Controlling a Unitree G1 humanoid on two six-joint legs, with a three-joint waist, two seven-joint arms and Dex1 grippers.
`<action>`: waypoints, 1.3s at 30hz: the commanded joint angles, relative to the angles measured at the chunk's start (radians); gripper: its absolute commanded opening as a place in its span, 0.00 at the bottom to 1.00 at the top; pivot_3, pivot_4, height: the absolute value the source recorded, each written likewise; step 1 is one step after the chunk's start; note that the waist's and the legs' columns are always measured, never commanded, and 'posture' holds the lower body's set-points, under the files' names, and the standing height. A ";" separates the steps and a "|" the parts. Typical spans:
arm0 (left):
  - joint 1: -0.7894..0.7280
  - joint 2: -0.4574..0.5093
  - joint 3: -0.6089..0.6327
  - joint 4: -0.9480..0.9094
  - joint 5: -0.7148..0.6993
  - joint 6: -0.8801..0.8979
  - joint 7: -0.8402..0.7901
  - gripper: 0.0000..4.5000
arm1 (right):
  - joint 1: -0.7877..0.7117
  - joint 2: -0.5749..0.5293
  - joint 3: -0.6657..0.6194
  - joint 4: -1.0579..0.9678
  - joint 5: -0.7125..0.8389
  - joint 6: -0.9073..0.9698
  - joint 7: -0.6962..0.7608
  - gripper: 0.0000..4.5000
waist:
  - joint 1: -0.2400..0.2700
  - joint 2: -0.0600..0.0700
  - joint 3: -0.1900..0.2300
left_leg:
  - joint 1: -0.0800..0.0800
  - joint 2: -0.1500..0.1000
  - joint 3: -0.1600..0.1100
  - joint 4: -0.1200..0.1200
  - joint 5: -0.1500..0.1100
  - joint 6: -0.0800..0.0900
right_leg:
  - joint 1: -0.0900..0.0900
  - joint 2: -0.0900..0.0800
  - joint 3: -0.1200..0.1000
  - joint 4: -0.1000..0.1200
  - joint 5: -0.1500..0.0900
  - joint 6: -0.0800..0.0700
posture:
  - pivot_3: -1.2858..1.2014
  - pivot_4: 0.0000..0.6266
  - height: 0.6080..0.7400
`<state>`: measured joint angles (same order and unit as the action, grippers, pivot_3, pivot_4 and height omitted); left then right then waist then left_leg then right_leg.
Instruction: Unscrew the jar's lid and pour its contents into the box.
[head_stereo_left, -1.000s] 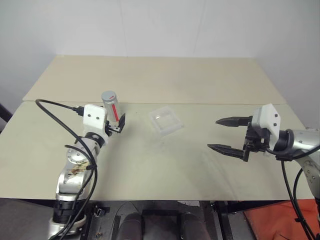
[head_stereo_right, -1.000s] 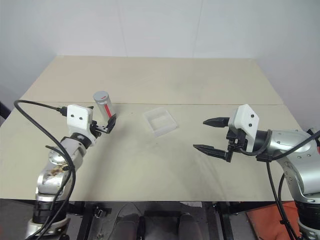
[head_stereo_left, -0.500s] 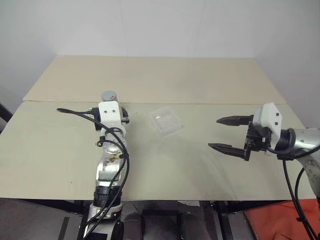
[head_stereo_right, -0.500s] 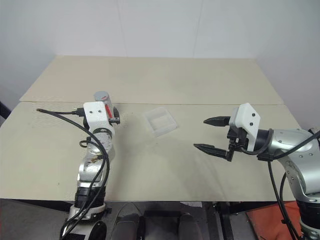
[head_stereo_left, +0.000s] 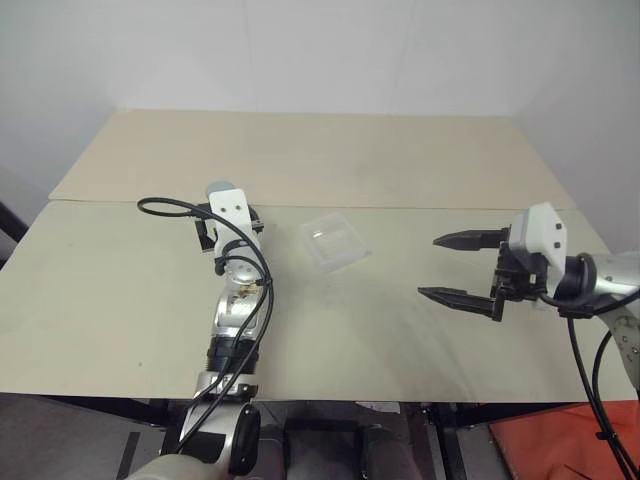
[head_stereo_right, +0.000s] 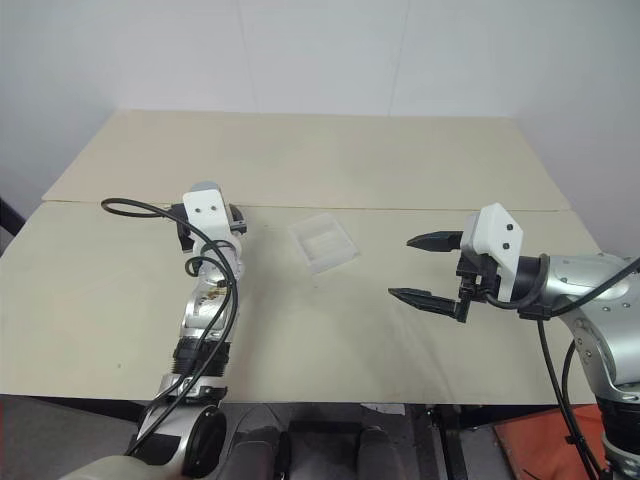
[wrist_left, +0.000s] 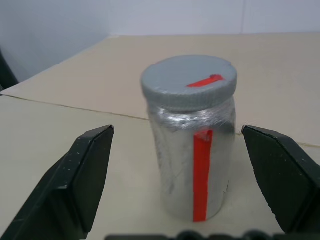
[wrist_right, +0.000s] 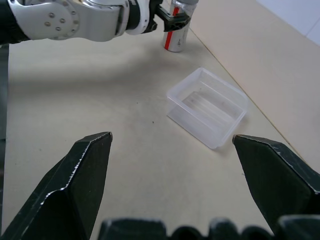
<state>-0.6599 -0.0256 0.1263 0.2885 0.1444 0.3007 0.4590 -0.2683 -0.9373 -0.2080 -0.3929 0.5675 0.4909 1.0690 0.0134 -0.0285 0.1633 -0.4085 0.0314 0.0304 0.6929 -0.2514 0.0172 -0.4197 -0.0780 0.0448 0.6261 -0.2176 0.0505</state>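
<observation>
**A:** While the left gripper (wrist_left: 175, 200) lines up on the jar (wrist_left: 192, 150), nothing is held yet. Wrist view shows its jaws spread wide with the jar standing upright between them, a clear gap on each side. The lid (wrist_left: 188, 81) is on, red mark across the top.

**B:** So this is the approach step, before the grasp. Where's the rest?

**A:** The jar stands on the table (head_stereo_left: 300, 330) at the robot's left, near the seam between the two boards. The box (head_stereo_left: 334, 241) sits near the jar, toward the middle, and looks empty. The right gripper (head_stereo_left: 462, 267) hovers over the table well to the right of the box, fingers splayed, nothing in them.

**B:** Next move?

**A:** My read: close the left fingers on the jar body below the lid, firm enough that it won't spin. Then the right gripper has to come across and take the lid to unscrew it. Risk is nudging the jar over while closing, since it's tall and narrow.

**B:** Change against a second ago?

**A:** The left arm has swung in. Earlier it reached the jar from the outer left, forearm angled across the table. Now the forearm runs straight up the head view and the wrist covers most of the jar. The right gripper, the box and the jar have not shifted.
</observation>
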 joint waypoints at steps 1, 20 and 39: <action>-0.051 0.007 0.011 0.072 -0.008 -0.073 0.017 0.99 | -0.017 -0.019 -0.047 -0.019 0.014 -0.018 0.003 1.00 | 0.000 0.000 0.000 | 0.000 0.000 0.000 0.000 0.000 0.000 | 0.000 0.000 0.000 0.000 0.000 0.000 | 0.52 0.24 1.00; -0.223 0.040 0.018 0.491 0.006 -0.360 0.174 0.99 | 0.018 -0.023 -0.074 -0.060 0.039 -0.008 -0.001 1.00 | 0.000 0.000 0.000 | 0.000 0.000 0.000 0.000 0.000 0.000 | 0.000 0.000 0.000 0.000 0.000 0.001 | 0.52 0.24 1.00; -0.349 0.095 0.022 0.767 -0.013 -0.530 0.200 0.99 | 0.048 -0.024 -0.096 -0.078 0.056 -0.010 -0.011 1.00 | 0.000 0.000 0.000 | 0.000 -0.001 0.000 0.000 0.000 0.000 | 0.000 0.000 0.000 0.000 0.001 0.001 | 0.52 0.24 1.00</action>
<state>-0.9798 0.0595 0.1539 1.0462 0.1316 -0.2020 0.6584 -0.2179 -0.9474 -0.2572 -0.4437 0.6109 0.4911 1.0638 0.0134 -0.0288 0.1635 -0.4089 0.0308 0.0306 0.6928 -0.2513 0.0170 -0.4198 -0.0784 0.0444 0.6259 -0.2170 0.0515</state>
